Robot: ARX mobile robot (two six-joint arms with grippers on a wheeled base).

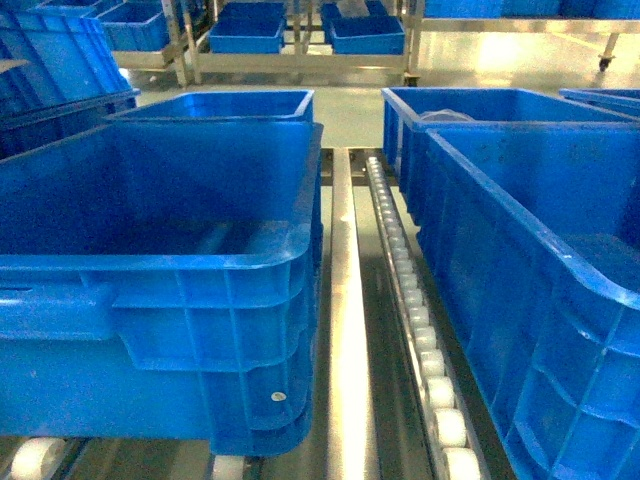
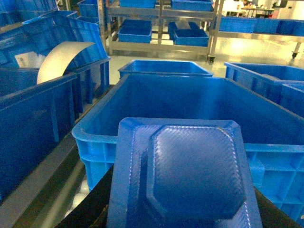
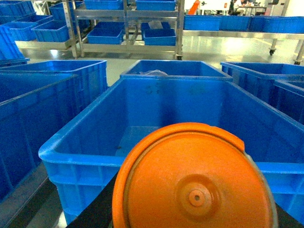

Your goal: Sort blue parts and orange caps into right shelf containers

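My left end effector is grasping a blue part (image 2: 190, 178) near a container (image 2: 95, 135). My right end effector is gripping an orange cap (image 3: 194, 183) before another container (image 3: 71, 152); neither arm is showing.

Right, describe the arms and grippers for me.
Little shows. The head view catches neither arm. The wrist views show only plain black edges of the left gripper and right gripper at the bottom, behind the blue part and orange cap. No cables, markings or fingers are visible.
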